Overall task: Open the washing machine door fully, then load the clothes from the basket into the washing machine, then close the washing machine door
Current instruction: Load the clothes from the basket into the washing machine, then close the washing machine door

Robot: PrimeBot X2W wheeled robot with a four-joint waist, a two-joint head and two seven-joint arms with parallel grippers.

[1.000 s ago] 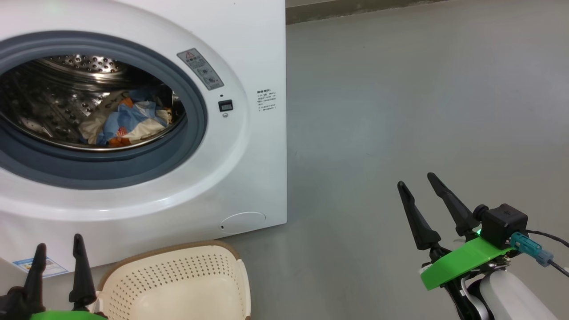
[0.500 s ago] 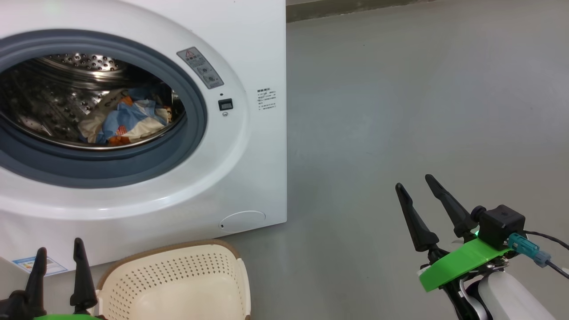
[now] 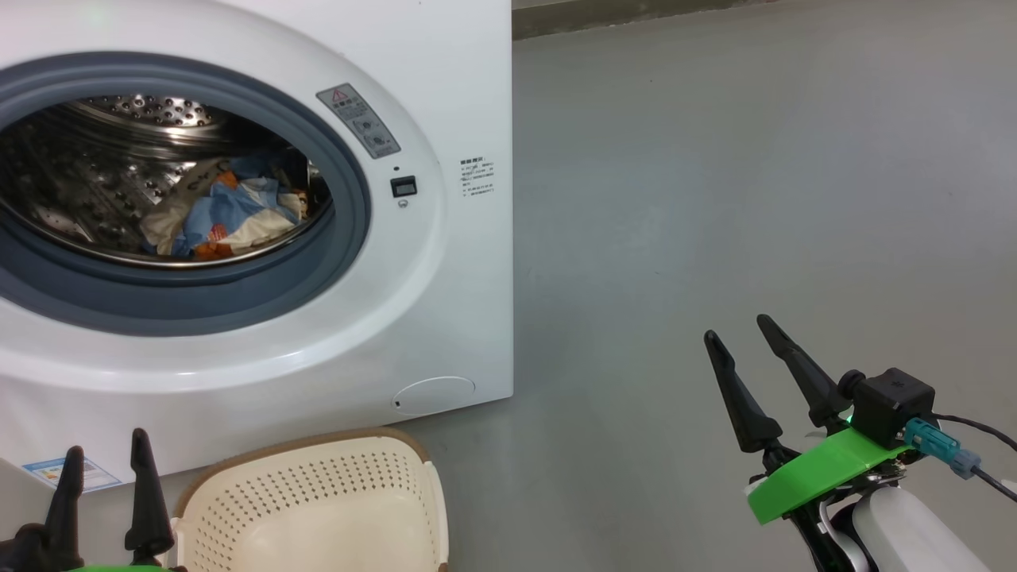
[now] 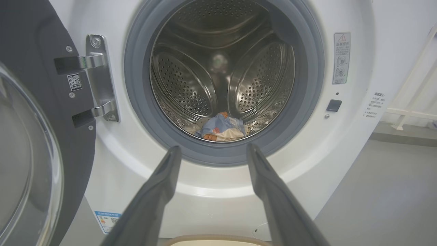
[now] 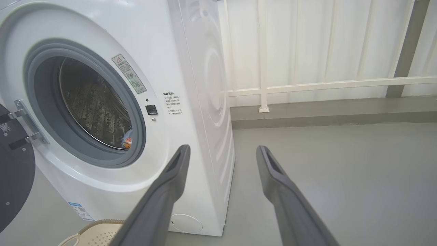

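Observation:
The white washing machine (image 3: 445, 302) stands open, and blue and cream clothes (image 3: 226, 214) lie at the bottom of its steel drum. The same clothes (image 4: 222, 128) show deep in the drum in the left wrist view. The black washing machine door (image 4: 30, 143) is swung wide to the left on its hinge. The cream basket (image 3: 318, 508) sits on the floor before the machine, and the part of its inside that shows looks bare. My left gripper (image 3: 103, 465) is open at the lower left, beside the basket. My right gripper (image 3: 739, 338) is open over the floor to the right, holding nothing.
Grey floor (image 3: 755, 183) stretches to the right of the machine. A white railing (image 5: 307, 82) and a low kerb run along the wall behind it. A round filter cap (image 3: 433, 395) sits low on the machine's front.
Both grippers have sunk slightly lower in the head view. The clothes, basket and door have not moved.

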